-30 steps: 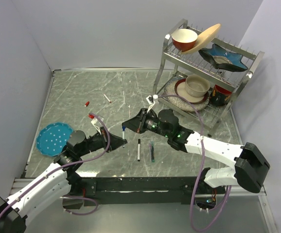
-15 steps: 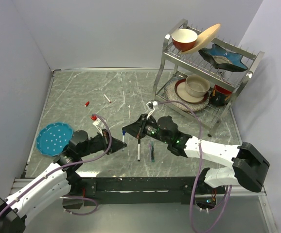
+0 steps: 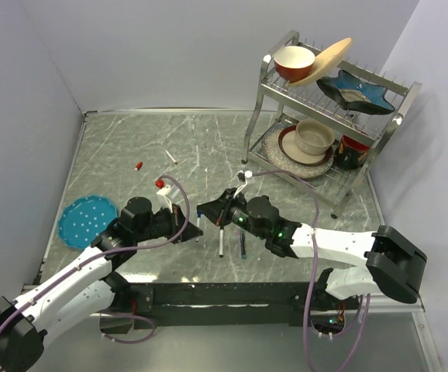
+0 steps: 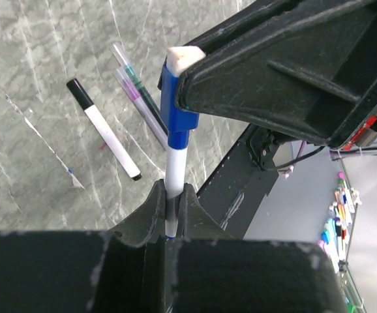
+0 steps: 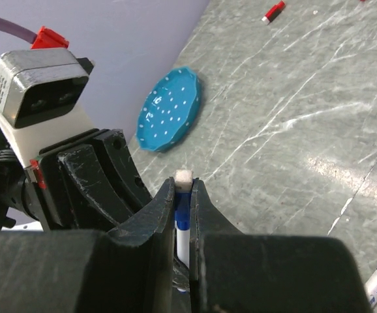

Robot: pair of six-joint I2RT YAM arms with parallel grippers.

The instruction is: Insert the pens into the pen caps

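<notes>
The white pen (image 4: 173,166) is held over the near middle of the table. The left gripper (image 4: 171,193) is clamped on its barrel, and its far end sits in the blue cap (image 4: 175,98), which the right gripper (image 5: 183,189) pinches tight. If the two arms push off line, I judge the thin, slick barrel could slip or tilt in the fingers, leaving the cap half-seated or knocked loose. Both pieces look like hard, glossy plastic tubes. A black-tipped pen (image 4: 104,130) lies just to the right on the shiny, grey, marble-veined table (image 3: 131,139).
</notes>
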